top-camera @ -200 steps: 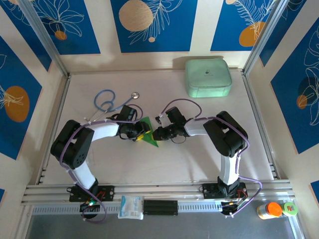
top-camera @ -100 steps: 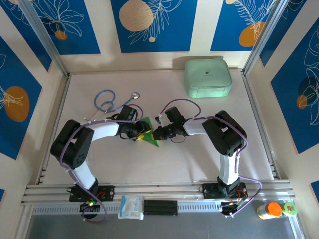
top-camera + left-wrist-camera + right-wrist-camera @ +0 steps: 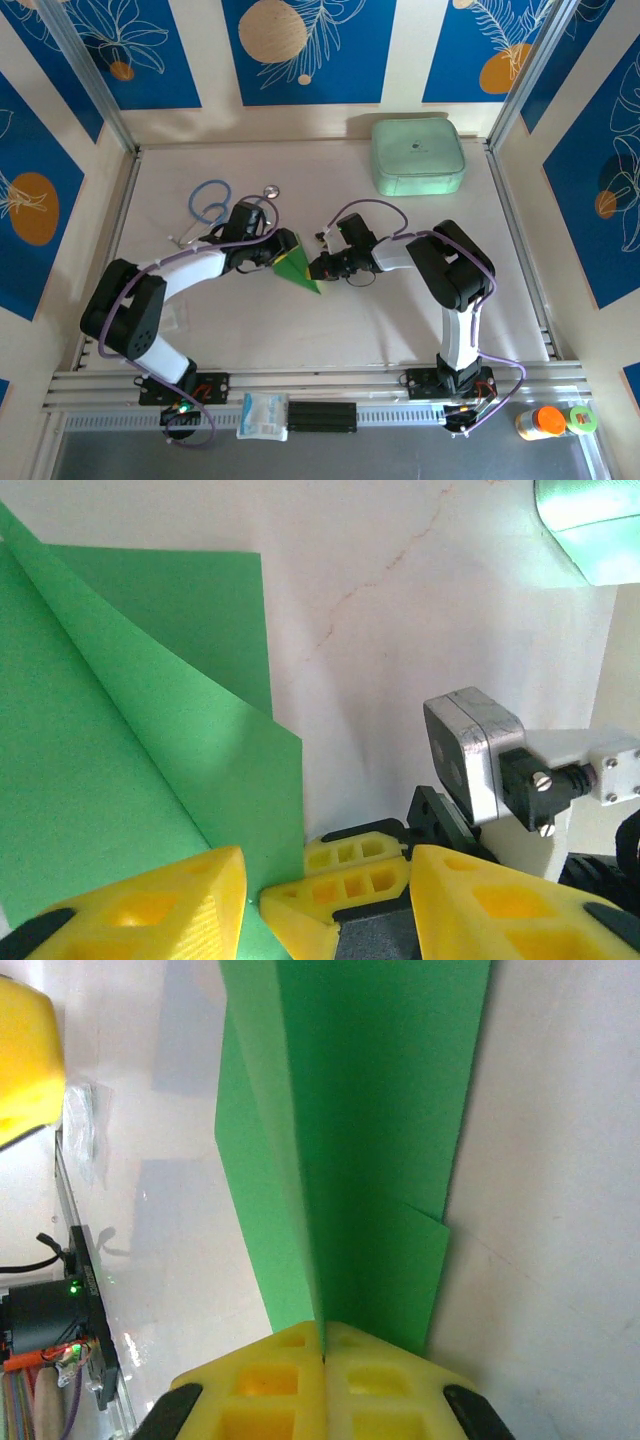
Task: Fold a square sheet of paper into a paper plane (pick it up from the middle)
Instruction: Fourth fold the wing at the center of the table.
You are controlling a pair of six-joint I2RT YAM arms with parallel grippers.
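Observation:
The square sheet of paper (image 3: 297, 266) is bright green and folded into a narrow pointed dart shape, lying mid-table between both grippers. In the right wrist view the paper (image 3: 370, 1130) shows a raised centre crease with flaps either side. My right gripper (image 3: 322, 1345) is shut on the end of that crease; from above the right gripper (image 3: 318, 268) sits at the paper's right edge. My left gripper (image 3: 328, 865) is open, its left finger (image 3: 150, 905) over the paper (image 3: 110, 740), and its jaws straddle the right gripper's yellow fingertips. From above the left gripper (image 3: 268, 254) is at the paper's left side.
A pale mint zip case (image 3: 418, 155) stands at the back right. A blue stethoscope (image 3: 213, 204) lies at the back left, close behind the left arm. A white packet (image 3: 264, 415) and an orange-capped bottle (image 3: 541, 422) sit on the front rail.
The left arm has swung its elbow out to the left and its gripper has shifted slightly toward the far side, with its jaws narrower. The right gripper stays shut on the paper.

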